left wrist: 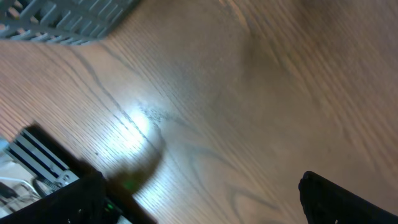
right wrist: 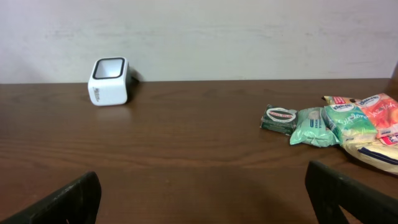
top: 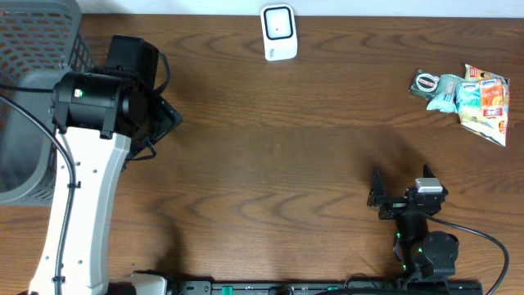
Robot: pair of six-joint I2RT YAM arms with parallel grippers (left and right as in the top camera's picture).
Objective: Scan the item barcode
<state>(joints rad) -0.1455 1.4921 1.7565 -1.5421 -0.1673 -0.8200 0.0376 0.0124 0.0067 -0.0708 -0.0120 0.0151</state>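
Open desk [right wrist: 186,143] stretches ahead of the right end effector [right wrist: 202,202], whose fingers stand wide apart. Far ahead and to its left, a white barcode scanner [right wrist: 110,81] stands by the wall [right wrist: 249,37]. Ahead and to its right lies a cluster of snack packets [right wrist: 336,124]. A broad lane runs between them. The left end effector [left wrist: 199,199] hangs over bare wood, with a grey mesh basket [left wrist: 68,18] near, ahead and to its left.

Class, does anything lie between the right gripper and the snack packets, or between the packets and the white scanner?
Nothing visible does. Only bare table lies between the open right gripper and the packets, and between the packets and the scanner. The basket stands far off at the left.
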